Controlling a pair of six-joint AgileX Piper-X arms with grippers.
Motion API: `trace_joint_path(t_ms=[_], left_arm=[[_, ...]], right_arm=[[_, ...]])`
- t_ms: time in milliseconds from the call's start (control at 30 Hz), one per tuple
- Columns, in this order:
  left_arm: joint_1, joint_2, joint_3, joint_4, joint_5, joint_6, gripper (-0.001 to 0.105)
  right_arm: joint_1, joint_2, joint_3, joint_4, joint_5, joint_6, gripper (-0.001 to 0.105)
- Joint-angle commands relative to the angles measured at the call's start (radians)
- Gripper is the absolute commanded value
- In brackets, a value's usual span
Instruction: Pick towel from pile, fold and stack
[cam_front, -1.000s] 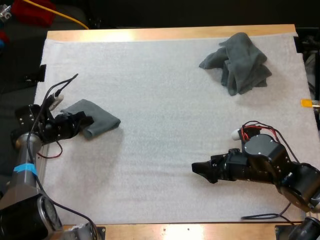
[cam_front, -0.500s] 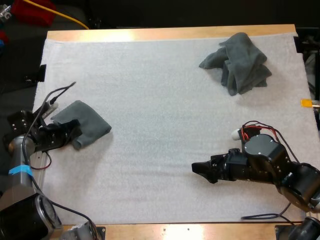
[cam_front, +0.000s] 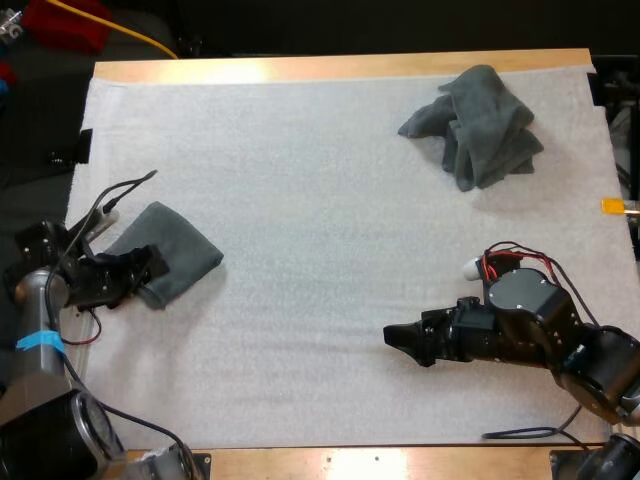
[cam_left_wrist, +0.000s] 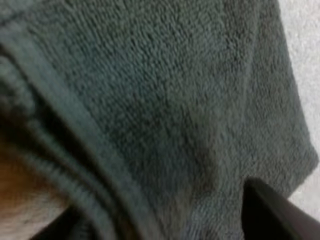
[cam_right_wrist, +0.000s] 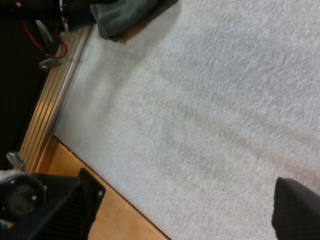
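High view: crumpled towel (cam_front: 478, 122) lies well apart from folded towel (cam_front: 172, 250).

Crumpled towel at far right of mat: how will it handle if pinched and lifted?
The crumpled towel likely goes floppy: its loose folds suggest it would drape and unfurl, not hold shape. Looks like soft, light cloth, so no rolling or tipping. Pushed, it would probably bunch on the textured white mat rather than slide.

Edge of towel (cam_front: 178, 248) under left tool (cam_front: 145, 272)
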Motion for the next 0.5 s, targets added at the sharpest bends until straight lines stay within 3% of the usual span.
trace_joint_path(t_ms=[0,200,467], left_arm=[[0.0,-0.036,-0.028,0.016,-0.049,0.014,0.055],[0.0,-0.142,-0.107,0.058,-0.168,0.034,0.055],[-0.04,-0.256,-0.19,0.097,-0.165,0.059,0.055]], right_arm=[[0.001,-0.005,0.002,-0.005,-0.01,-0.006,0.073],[0.001,-0.005,0.002,-0.005,-0.01,-0.008,0.073],[0.001,-0.005,0.002,-0.005,-0.01,-0.012,0.073]])
